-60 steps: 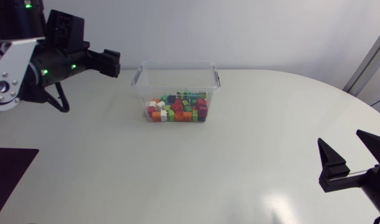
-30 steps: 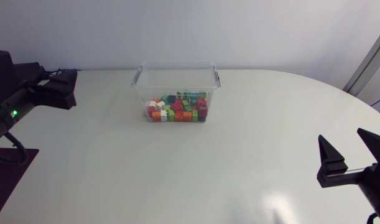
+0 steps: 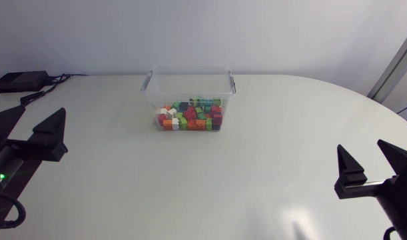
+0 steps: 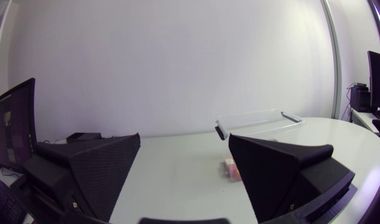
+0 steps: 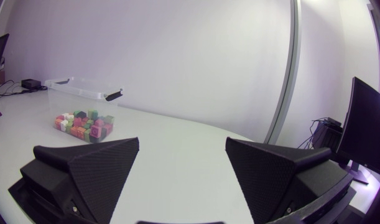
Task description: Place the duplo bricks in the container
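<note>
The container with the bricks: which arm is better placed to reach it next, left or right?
Probably left. In the head view the left gripper appears somewhat nearer to the container than the right gripper. Both are open and empty. The duplo bricks seen lie inside it.

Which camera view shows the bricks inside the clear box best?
The head view: it looks down into the box, so the bricks show from above. The right wrist view shows them far off, from the side through the wall. In the left wrist view a finger of the left hand hides nearly all.
</note>
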Robot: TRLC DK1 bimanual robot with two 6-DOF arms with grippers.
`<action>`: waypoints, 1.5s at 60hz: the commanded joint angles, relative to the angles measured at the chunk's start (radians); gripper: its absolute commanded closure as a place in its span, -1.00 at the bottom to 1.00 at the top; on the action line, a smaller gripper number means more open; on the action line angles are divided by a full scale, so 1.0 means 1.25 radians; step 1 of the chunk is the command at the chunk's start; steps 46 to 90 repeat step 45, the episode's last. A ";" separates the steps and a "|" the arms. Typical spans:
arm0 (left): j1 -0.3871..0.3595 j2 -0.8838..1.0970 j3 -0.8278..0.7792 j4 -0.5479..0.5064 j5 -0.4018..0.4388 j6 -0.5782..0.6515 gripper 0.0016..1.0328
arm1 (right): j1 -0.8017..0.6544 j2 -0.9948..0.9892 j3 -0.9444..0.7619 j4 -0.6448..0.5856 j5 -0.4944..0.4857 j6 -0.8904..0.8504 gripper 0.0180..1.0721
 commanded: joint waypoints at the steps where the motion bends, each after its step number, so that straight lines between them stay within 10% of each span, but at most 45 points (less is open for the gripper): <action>1: 0.013 -0.038 -0.042 -0.007 0.014 -0.028 -0.91 | 0.010 -0.003 -0.025 0.022 0.010 0.037 -0.91; 32: 0.071 -0.282 -0.242 -0.072 0.079 -0.083 -0.89 | 0.058 0.000 -0.093 0.102 0.037 0.146 -0.91; 90: 0.071 -0.284 -0.243 -0.072 0.079 -0.083 -0.89 | 0.058 0.000 -0.094 0.102 0.037 0.147 -0.91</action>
